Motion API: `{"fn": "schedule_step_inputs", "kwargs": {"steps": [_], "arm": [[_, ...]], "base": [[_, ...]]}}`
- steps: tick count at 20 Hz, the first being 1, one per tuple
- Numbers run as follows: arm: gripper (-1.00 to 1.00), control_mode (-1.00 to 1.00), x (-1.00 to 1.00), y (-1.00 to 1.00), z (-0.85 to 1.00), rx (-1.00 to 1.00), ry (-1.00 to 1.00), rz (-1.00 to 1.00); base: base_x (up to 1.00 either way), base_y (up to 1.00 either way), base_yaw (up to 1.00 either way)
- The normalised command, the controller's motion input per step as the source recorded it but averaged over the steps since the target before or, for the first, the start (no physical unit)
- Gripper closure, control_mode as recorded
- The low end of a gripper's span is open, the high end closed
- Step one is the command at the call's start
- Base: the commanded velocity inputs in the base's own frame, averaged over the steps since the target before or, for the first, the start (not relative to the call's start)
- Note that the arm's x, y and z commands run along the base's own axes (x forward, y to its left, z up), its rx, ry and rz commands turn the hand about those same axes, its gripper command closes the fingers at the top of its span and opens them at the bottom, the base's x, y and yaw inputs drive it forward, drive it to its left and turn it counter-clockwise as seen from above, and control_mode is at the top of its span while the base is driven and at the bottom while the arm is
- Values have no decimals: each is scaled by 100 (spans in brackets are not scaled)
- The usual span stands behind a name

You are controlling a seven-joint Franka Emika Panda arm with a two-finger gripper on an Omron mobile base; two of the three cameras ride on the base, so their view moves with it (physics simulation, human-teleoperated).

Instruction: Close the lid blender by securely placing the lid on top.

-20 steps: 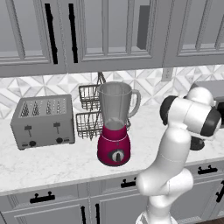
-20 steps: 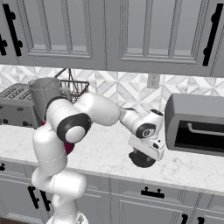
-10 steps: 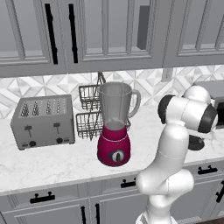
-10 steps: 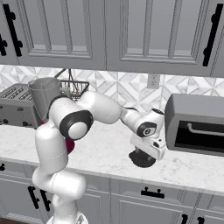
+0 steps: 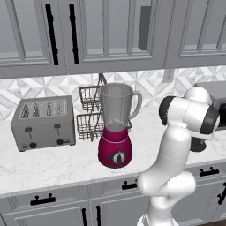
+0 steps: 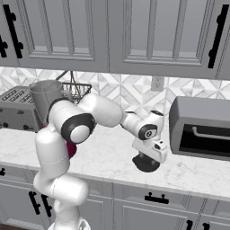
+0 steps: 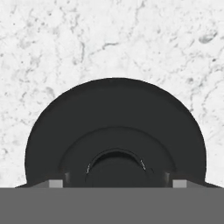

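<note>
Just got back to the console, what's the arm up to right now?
The robot's hand is down over the small round black lid, which lies on the white marble counter beside the grey oven. Its jaws straddle the lid's centre knob. The magenta-based blender stands with its jar uncovered, well off to the left.

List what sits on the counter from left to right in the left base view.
toaster → wire basket rack → blender → lid, low beside the arm's wrist at far right.
</note>
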Motion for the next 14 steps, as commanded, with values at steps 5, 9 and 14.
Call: {"fn": "schedule_step_inputs", "kwargs": {"steps": [5, 9, 14], "arm": [[100, -100, 0, 86, -90, -8, 0, 0], [100, -100, 0, 47, -71, -1, 0, 0], [100, -100, -10, -17, -83, 4, -1, 2]], "base": [[0, 0, 0], [0, 0, 0], [0, 0, 0]]}}
